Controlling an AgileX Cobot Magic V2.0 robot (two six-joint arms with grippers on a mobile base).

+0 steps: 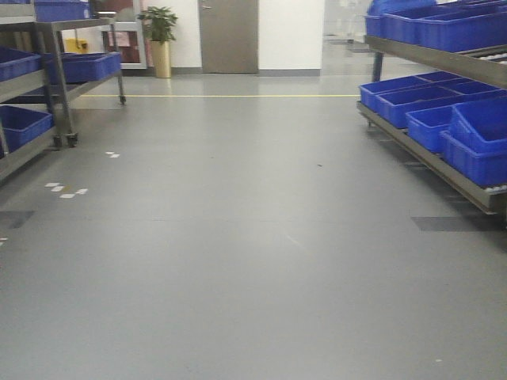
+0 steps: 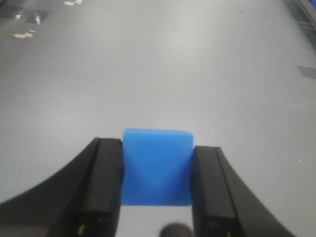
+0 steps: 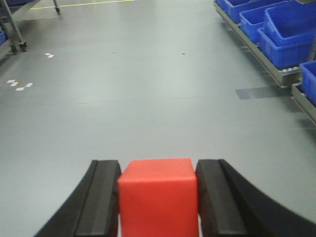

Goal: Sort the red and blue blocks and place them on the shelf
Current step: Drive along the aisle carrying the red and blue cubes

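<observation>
In the left wrist view my left gripper [image 2: 157, 170] is shut on the light blue block [image 2: 157, 168], held above the grey floor. In the right wrist view my right gripper [image 3: 158, 195] is shut on the red block [image 3: 158, 197], also above the floor. A steel-framed shelf [image 1: 444, 170] with sloped levels runs along the right side of the front view and shows at the upper right of the right wrist view [image 3: 247, 47]. Neither gripper nor block shows in the front view.
Dark-blue bins [image 1: 444, 111] fill the right shelf on both levels. Another steel rack [image 1: 59, 79] with blue bins stands at the left. A potted plant [image 1: 160, 39] and a grey door [image 1: 228, 36] are at the far wall. Tape marks [image 1: 67, 190] lie on the floor.
</observation>
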